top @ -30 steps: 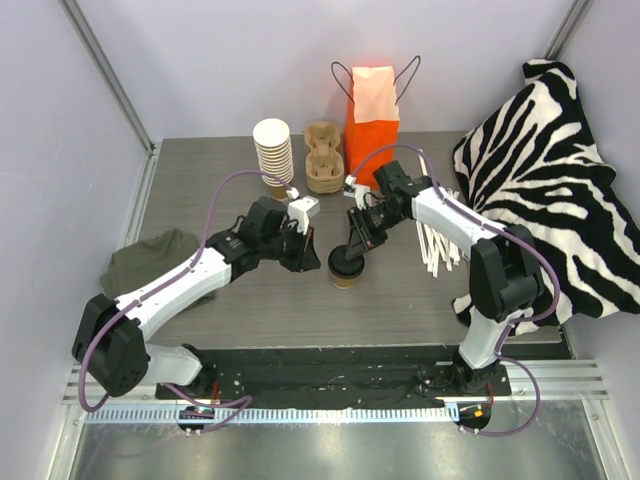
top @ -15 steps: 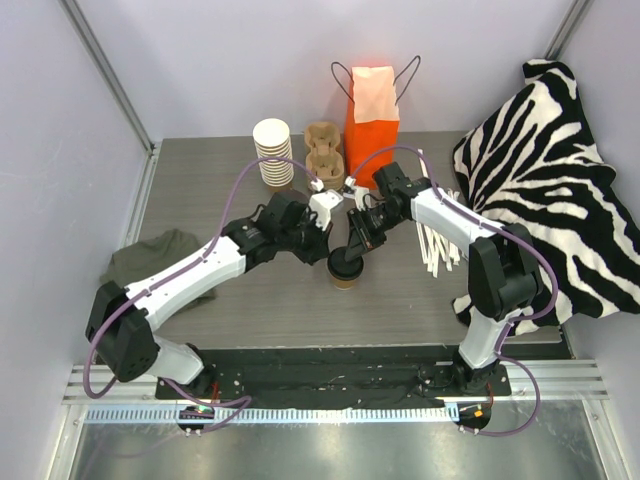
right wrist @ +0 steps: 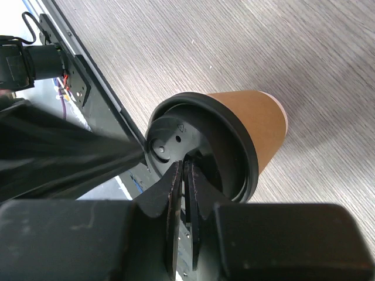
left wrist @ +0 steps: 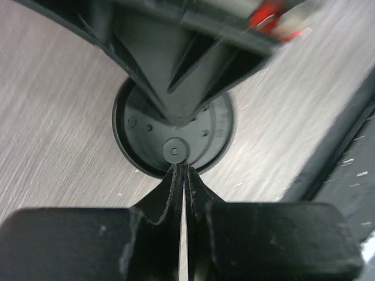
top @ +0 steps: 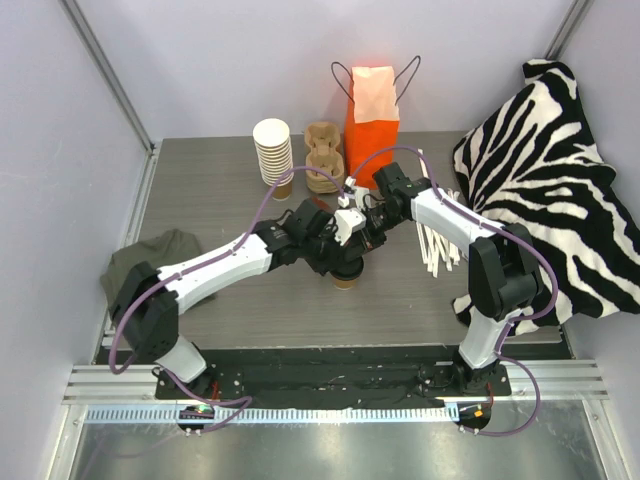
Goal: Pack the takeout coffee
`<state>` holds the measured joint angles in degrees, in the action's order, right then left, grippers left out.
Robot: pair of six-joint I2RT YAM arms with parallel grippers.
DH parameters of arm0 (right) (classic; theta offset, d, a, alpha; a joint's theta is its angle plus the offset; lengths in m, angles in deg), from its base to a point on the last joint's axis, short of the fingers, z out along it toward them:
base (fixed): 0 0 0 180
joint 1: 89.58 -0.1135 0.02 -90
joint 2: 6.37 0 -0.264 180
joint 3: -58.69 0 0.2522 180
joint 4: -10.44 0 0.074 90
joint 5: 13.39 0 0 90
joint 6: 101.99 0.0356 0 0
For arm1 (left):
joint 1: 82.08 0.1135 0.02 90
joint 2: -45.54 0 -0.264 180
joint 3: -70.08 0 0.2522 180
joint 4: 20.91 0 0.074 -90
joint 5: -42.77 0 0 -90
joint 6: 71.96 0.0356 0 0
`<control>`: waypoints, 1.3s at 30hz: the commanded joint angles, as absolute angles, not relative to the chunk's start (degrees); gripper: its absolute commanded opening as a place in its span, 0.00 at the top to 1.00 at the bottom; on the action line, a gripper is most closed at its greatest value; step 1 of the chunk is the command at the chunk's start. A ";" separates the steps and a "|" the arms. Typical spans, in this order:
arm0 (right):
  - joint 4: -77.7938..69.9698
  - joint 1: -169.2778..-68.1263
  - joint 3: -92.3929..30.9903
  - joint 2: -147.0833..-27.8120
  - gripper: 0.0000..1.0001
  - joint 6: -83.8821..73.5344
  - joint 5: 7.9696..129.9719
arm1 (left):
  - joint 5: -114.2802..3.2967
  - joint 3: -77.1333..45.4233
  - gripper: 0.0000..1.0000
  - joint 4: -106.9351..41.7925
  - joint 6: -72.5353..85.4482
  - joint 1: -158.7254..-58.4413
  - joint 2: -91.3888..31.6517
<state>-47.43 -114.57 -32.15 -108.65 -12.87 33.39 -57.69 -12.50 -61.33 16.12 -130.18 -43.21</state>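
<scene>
2 arms (top: 225, 268) (top: 445, 215), wrists dn, over takeout coffee (top: 345, 280)

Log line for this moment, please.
left gripper: shut, tips over lid | right gripper: shut, tips over lid | takeout coffee: upright on table, not bagged

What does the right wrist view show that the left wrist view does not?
Only the right wrist view shows the brown paper side of the takeout coffee. Only the left wrist view looks straight down on its black lid, cup wall hidden. Both share that lid, the grey table and a shut gripper over it: left gripper, right gripper.
</scene>
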 commanded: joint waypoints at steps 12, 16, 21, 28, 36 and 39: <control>-46.12 -114.62 -29.42 -109.37 0.84 -14.01 37.59 | -58.12 -15.30 0.95 -67.73 20.94 -128.84 -43.07; -46.12 -114.62 -29.60 -109.73 0.84 -13.83 37.50 | -59.80 -17.59 0.94 -65.26 19.10 -128.75 -39.28; -46.03 -114.62 -29.68 -110.08 0.85 -13.66 37.24 | -59.89 -19.53 0.94 -63.16 18.48 -128.75 -40.50; -46.03 -114.36 -29.60 -110.43 0.85 -13.66 37.06 | -60.59 -17.08 0.93 -59.90 19.97 -128.75 -44.89; -45.59 -114.01 -28.72 -112.01 0.85 -14.36 36.45 | -57.95 -10.04 0.95 -59.37 21.73 -127.18 -49.91; -45.59 -113.92 -28.81 -112.27 0.85 -14.36 36.36 | -58.39 -10.92 0.94 -59.72 21.90 -126.91 -48.42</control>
